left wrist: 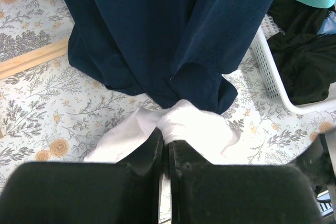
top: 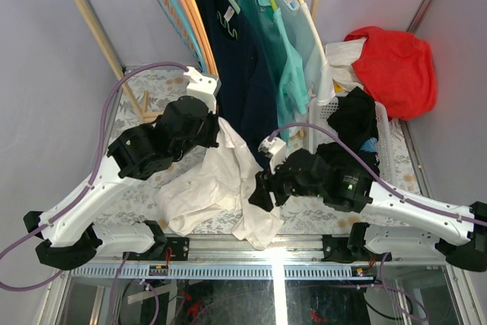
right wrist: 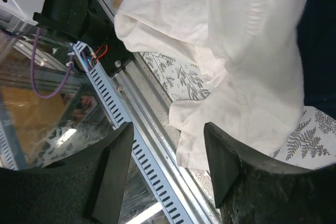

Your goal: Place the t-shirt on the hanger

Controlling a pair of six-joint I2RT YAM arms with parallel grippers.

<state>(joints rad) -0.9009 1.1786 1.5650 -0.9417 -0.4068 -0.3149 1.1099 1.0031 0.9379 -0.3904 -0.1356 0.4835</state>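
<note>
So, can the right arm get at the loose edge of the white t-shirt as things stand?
Probably yes. The right claw is open, and the edge of the t-shirt hangs over the table rail just ahead of it, with nothing between them. The left claw pinches another part.

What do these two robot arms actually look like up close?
The left arm and right arm match: smooth white shell links, chunky black joint housings, black bases. A thin purple cable loops along each. The jaws are matte black, blunt wedge-shaped pieces. No markings are readable.
</note>
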